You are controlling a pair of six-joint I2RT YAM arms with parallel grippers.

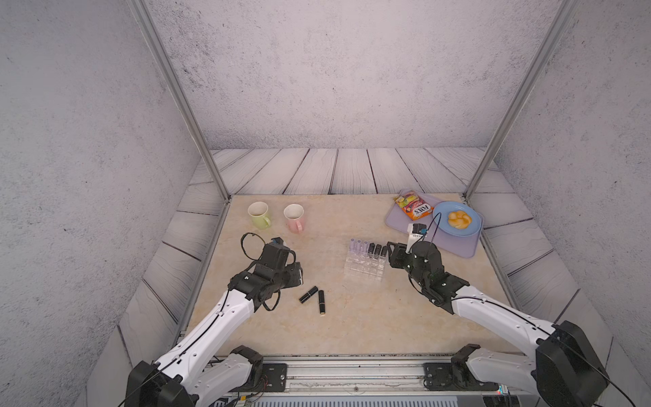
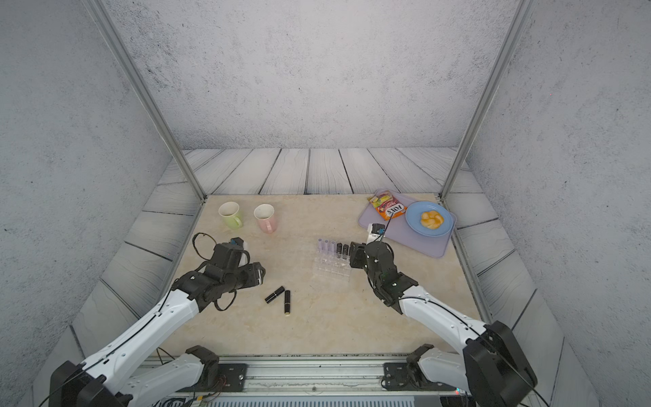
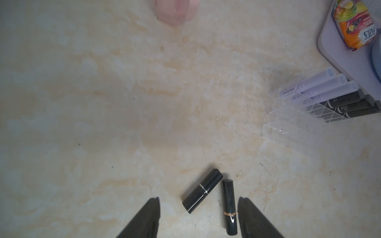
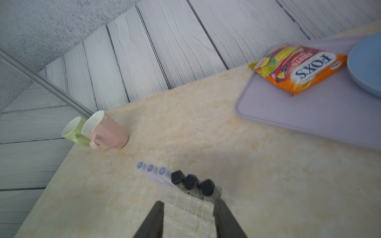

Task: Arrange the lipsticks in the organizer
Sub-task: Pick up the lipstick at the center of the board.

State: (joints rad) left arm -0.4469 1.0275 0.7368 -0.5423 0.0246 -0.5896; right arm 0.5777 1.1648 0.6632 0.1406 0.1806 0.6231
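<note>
Nearby, two lipsticks (image 3: 202,190) flat between spread empty left fingers (image 3: 144,218), right fingers (image 4: 154,218) apart, seemingly over organizer (image 4: 185,206)

Left black parallel gripper (image 3: 198,198): jaws apart, nothing gripped, pointing down. Right black parallel gripper (image 4: 189,202): jaws parted, nothing gripped.

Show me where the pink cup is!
In both top views the pink cup stands upright near the far edge of the table, on the robot's left half, just to the right of the green cup.
</note>
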